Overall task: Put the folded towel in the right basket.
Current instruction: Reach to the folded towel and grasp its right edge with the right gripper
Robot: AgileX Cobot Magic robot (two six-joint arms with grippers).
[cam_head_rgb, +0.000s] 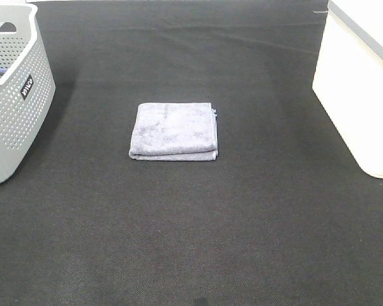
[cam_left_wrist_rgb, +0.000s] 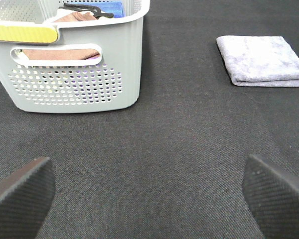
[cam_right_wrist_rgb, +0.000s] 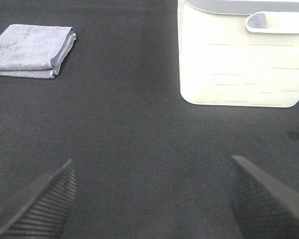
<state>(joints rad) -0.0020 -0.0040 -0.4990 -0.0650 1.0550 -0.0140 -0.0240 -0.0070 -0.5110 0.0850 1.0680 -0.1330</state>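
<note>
A folded lavender-grey towel (cam_head_rgb: 173, 131) lies flat on the dark table, near the middle in the exterior high view. It also shows in the left wrist view (cam_left_wrist_rgb: 263, 59) and the right wrist view (cam_right_wrist_rgb: 31, 51). The right basket (cam_head_rgb: 360, 83) is white and stands at the right edge; its wall shows in the right wrist view (cam_right_wrist_rgb: 239, 59). Neither gripper shows in the exterior high view. My left gripper (cam_left_wrist_rgb: 149, 194) is open and empty, well short of the towel. My right gripper (cam_right_wrist_rgb: 149, 199) is open and empty, facing the table between towel and white basket.
A grey perforated basket (cam_head_rgb: 13, 95) stands at the left edge; in the left wrist view (cam_left_wrist_rgb: 74, 69) it holds cloths and a dark object. The table (cam_head_rgb: 191, 242) is covered with dark fabric.
</note>
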